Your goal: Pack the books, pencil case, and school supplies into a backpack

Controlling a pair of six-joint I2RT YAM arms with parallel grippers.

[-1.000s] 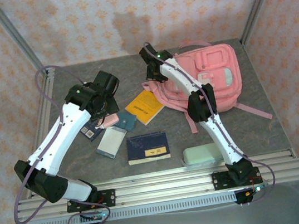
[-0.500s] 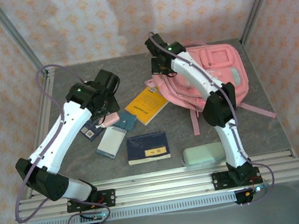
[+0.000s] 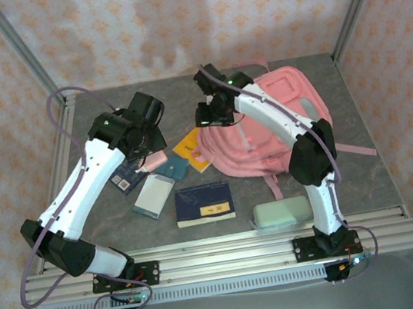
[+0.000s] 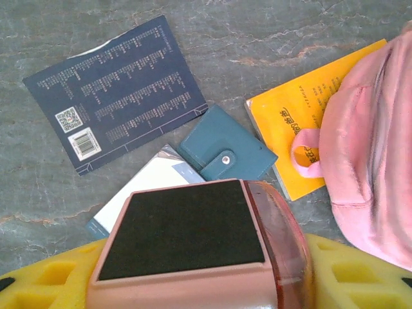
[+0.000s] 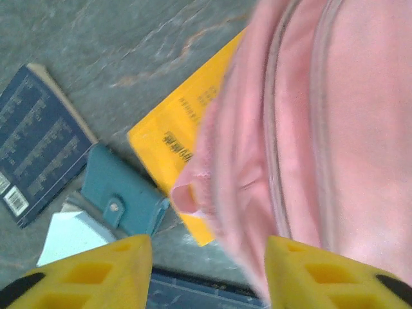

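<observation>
Nothing looks packed yet. The left pincer (image 4: 206, 280) pinches the small pink boxy gadget (image 4: 183, 235). The right pincer (image 5: 207, 261), spread, hovers at the large pink fabric backpack (image 5: 335, 129). Beneath them the orange-yellow paperback (image 4: 290, 122), dark blue book (image 4: 116, 96) and teal square pad (image 4: 225, 151) lie on the grey worktop (image 4: 290, 38).

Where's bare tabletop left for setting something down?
Bare table at the far edge between left gripper and backpack, and near right past the pencil case. Crowded: books and teal pad packed between gripper and backpack.
</observation>
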